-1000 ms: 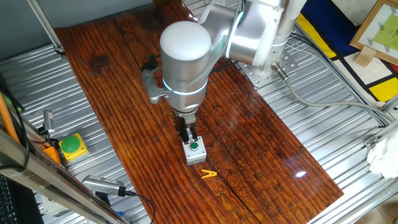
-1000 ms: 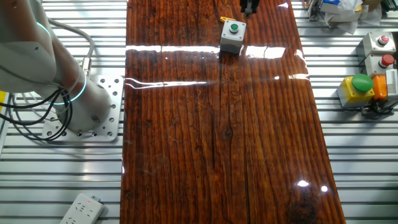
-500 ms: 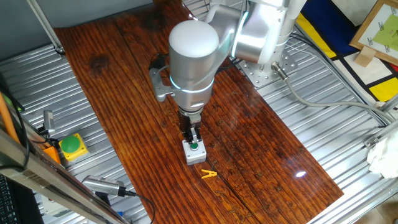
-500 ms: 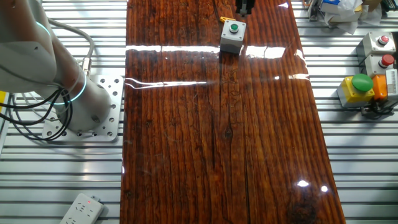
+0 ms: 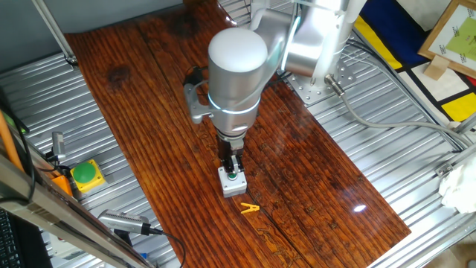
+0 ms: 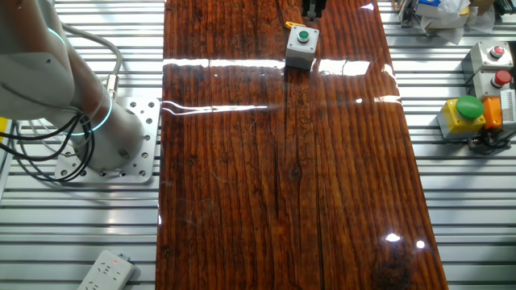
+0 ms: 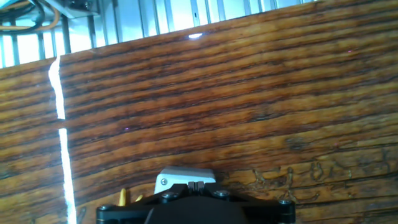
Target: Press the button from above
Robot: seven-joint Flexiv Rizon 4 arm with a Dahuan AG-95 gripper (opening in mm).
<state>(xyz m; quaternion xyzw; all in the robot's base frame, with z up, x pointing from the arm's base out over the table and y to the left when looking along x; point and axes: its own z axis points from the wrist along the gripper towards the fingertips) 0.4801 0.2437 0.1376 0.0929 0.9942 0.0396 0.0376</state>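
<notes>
The button is small, round and green, set in a light-grey square box on the wooden board. It also shows in the other fixed view. My gripper hangs straight down with its tips just over the button's far edge. In the other fixed view the gripper sits at the top edge, just beyond the box. In the hand view the fingertips touch each other, shut and empty, over the top of the grey box. The green cap is hidden there.
A yellow clip lies on the board right in front of the box. A larger green button in a yellow housing sits off the board, also in the other fixed view, beside red-button boxes. The arm's base plate stands beside the board.
The arm has shifted slightly sideways, bringing the shut fingertips over the grey box. The box and the yellow clip have not moved.
</notes>
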